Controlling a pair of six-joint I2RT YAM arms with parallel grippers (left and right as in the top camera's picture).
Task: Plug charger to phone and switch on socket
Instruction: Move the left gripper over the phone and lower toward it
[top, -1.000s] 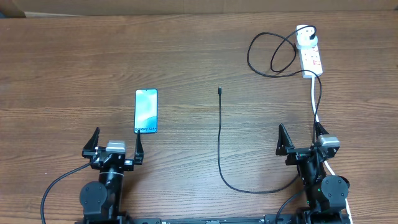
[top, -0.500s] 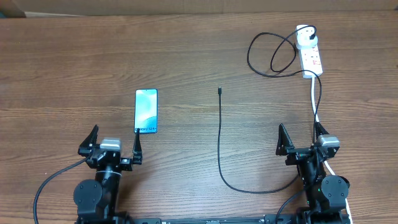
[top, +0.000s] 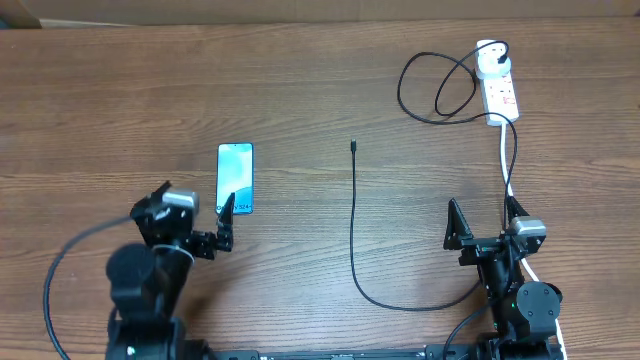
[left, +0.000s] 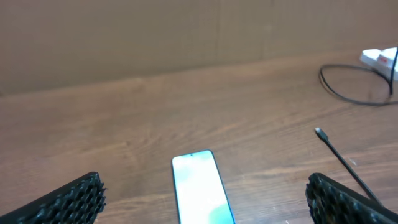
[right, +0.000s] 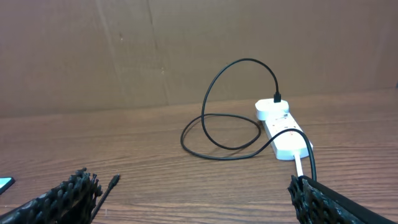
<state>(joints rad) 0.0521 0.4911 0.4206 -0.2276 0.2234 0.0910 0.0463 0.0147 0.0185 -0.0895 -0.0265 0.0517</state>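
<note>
While the left jaws gape, the phone (left: 200, 186) lies just ahead.

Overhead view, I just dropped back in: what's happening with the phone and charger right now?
Nothing is held yet. The left gripper is open and angled at the phone, one fingertip by its near corner. The right gripper is open too, holding nothing. The charger cable lies loose on the table, its connector tip apart from the phone and its adapter seated in the power strip.
</note>
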